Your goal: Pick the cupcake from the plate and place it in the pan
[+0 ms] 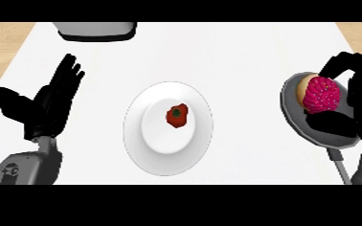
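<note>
The cupcake [322,94], topped with bright pink bumpy frosting over a pale base, is at the right edge of the worktop [233,48], held over the grey pan [293,110]. The right hand [338,119] grasps it: black fingers [338,64] curl round its far side and the thumb comes up under its near side, so the cupcake sits between them. Whether the cupcake's base already touches the pan's floor cannot be told, as the hand hides the underside. The pan's dark rim shows to the left of the cupcake, and its handle [341,166] runs toward the near right corner of the worktop.

Near the middle of the white worktop lies a white plate [168,158], well apart from the pan. On the plate's inner well rests a small red item [176,116] with a dark green spot on top; it looks like a small tomato or strawberry, but which one cannot be told.

The left hand [50,103] shows by the left edge of the worktop, released, with its fingers straight and pointing away from the robot and the thumb spread to the side; it holds nothing and touches nothing. Its grey forearm [29,165] enters from the near left corner.

At the far edge, left of centre, part of a grey and black appliance [96,30] stands, cut off by the view. Strips of pale wood surface [14,36] show past the far left and far right corners of the worktop.
</note>
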